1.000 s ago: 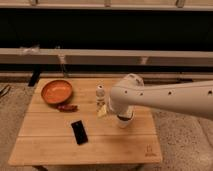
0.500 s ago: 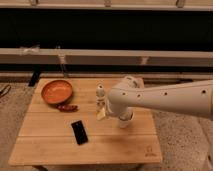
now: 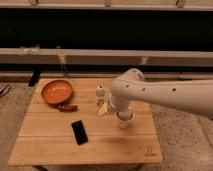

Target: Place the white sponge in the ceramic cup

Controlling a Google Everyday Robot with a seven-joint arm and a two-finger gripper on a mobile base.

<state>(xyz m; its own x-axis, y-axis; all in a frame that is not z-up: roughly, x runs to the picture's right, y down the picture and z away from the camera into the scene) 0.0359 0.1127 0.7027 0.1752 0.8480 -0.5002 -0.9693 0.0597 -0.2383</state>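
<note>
Pale flat pincer finger tilted, just right of bottle [image 3: 100, 93]. Round cup [image 3: 123, 119] under arm on wooden surface [image 3: 50, 145]. Cannot tell pincer's state.

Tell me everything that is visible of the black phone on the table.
The black phone is a thin, flat, dark rectangle with a plain matte-looking top and no visible markings. It lies flat on the wooden table, left of centre near the front, turned slightly askew to the table's edge. Nothing touches it except the table. The gripper hangs to its right, over the ceramic cup, well apart from it.
</note>
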